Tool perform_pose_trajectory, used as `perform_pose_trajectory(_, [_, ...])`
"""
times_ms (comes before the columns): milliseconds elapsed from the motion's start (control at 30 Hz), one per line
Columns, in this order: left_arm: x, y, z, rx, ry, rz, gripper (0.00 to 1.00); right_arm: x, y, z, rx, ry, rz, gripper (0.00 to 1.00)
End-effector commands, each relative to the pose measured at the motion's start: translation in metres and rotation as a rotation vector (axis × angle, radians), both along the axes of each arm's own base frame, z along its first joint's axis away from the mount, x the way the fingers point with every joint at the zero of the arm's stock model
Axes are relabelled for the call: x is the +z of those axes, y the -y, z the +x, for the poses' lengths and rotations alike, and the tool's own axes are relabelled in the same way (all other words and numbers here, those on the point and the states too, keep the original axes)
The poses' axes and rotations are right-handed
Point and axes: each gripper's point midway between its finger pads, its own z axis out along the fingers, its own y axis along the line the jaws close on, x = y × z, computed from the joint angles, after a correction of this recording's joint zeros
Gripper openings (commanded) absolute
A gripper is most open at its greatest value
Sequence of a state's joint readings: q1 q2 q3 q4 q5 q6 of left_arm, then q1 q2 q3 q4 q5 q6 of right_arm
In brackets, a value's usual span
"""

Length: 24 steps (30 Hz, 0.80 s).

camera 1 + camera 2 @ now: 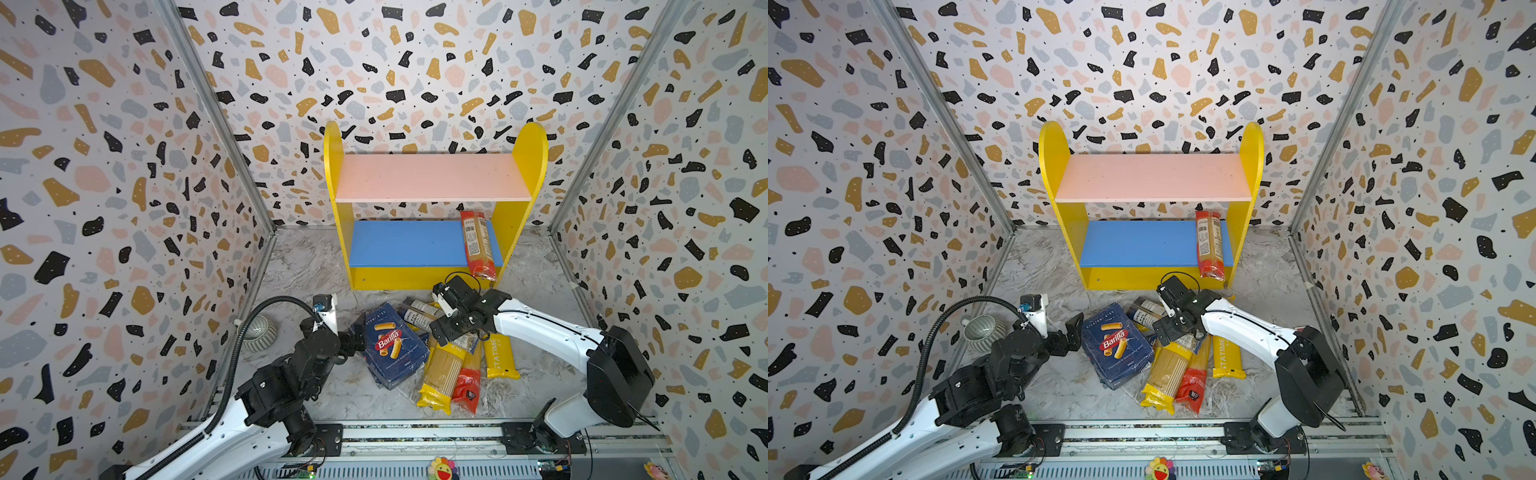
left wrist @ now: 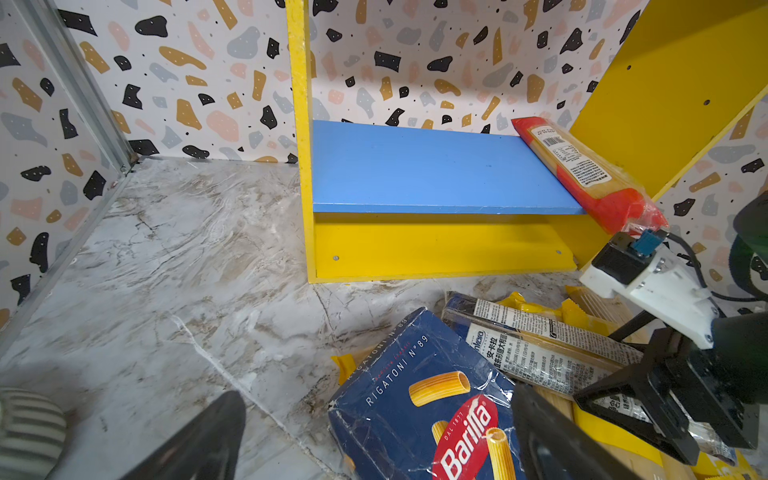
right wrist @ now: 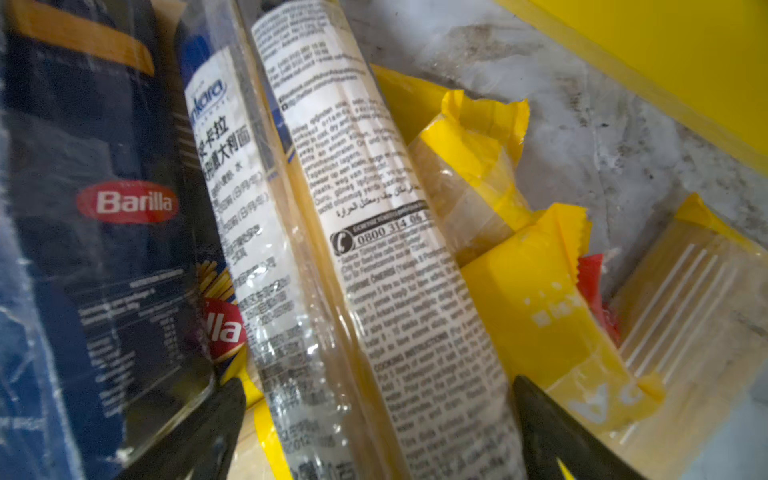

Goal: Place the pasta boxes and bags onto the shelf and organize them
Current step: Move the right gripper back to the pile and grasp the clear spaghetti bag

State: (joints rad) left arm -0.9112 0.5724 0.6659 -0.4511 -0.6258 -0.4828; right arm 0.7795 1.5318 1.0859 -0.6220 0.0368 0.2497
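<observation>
The shelf [image 1: 432, 176] [image 1: 1154, 176] stands at the back wall. One red-and-clear bag [image 1: 478, 245] [image 2: 582, 166] lies on its blue lower board [image 2: 415, 166], against the right side and overhanging the front edge. On the floor in front is a pile: the wide Barilla box [image 1: 392, 345] [image 2: 415, 407], a clear bag with printed label [image 1: 417, 316] [image 3: 374, 249], yellow bags [image 1: 442, 370], a red bag [image 1: 467, 384] and a narrow Barilla box [image 3: 220, 324] partly buried. My left gripper [image 1: 353, 332] [image 2: 374, 449] is open at the wide box's left edge. My right gripper [image 1: 440, 332] [image 3: 374, 436] is open, its fingers astride the clear bag.
A ribbed grey bowl [image 1: 259, 332] [image 1: 980, 330] sits on the marble floor by the left wall, behind my left arm. Patterned walls close in three sides. The pink upper board bears nothing. A metal rail [image 1: 415, 432] runs along the front.
</observation>
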Motion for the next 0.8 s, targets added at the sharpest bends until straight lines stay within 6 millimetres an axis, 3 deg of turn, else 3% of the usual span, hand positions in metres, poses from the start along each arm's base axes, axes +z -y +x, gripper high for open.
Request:
perform_pose_trajectory(0, [0.001,0.003,0.0,-0.01,0.012,-0.005,1.0,-0.008,-0.001,-0.017,0.036,-0.054,-0.028,1.0])
perform_pose_trajectory(500, [0.002,0.001,-0.001,-0.011,0.016,-0.011,0.99,-0.032,0.006,-0.043,0.053,-0.126,-0.093,0.93])
perform_pose_trajectory(633, [0.002,0.001,-0.001,-0.01,0.017,-0.014,1.0,-0.037,-0.001,-0.047,0.061,-0.138,-0.092,0.93])
perform_pose_trajectory(767, [0.003,-0.002,-0.003,-0.006,0.023,-0.023,0.99,-0.047,0.004,-0.047,0.043,-0.153,-0.13,0.78])
